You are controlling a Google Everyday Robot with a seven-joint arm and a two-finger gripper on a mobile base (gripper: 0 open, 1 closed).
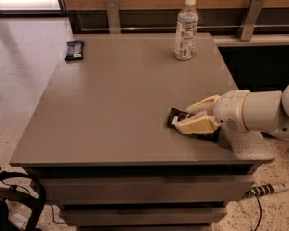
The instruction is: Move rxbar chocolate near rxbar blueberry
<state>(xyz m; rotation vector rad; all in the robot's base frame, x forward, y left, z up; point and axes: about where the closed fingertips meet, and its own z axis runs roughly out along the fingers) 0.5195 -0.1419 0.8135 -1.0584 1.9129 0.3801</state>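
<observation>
Rxbar chocolate (175, 115) lies on the grey table (111, 105), toward the 4 o'clock part of the top and near the right edge. The table is a broad square top over drawer-like fronts, and it fills most of the view. From 3 o'clock the white arm (260, 112) reaches in over the right edge, its far end cut off by the frame.

A clear water bottle (185, 30) with a white cap stands upright toward 1 o'clock on the top, well apart from the arm.

The gripper (183, 119) is down at the table surface with its cream fingers (197, 124) set narrow, one on each side of the chocolate bar and closed on it. The bar's 9 o'clock end shows as a dark tip past the fingertips, and its other end shows below the near finger. The middle is covered by the fingers, so its lettering cannot be read. Its long axis appears to run from about 10 o'clock to 4 o'clock.

The rxbar blueberry (74, 50) lies flat at the 10 o'clock corner of the table, its long axis running roughly 12 to 6 o'clock. Its pale markings are too small to make out. The two bars are well apart, at opposite sides of the top.
</observation>
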